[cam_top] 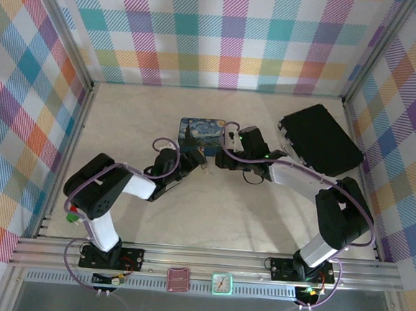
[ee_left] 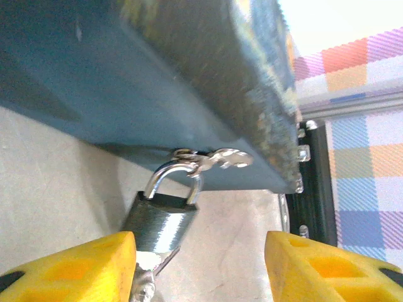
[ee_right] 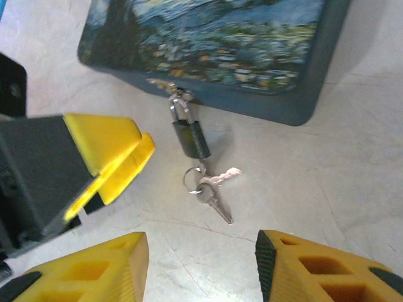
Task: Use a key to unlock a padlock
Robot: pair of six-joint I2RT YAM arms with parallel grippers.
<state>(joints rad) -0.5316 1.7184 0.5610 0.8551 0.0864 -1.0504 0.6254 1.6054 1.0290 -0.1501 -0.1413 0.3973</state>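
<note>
Yellow fingers [ee_right: 82,270] of the right gripper [ee_right: 201,246] stood well apart with nothing between them, poised over the job. Below them the padlock [ee_right: 191,135] hung from the hasp on the painted tin [ee_right: 208,38]. Its shackle looked closed, so not unlocked yet. The key [ee_right: 217,206] on its ring was seated in the keyhole at the padlock's foot. The left gripper [ee_left: 200,251] was spread wide, padlock beside one finger, unclamped, probably there to steady it.
</note>
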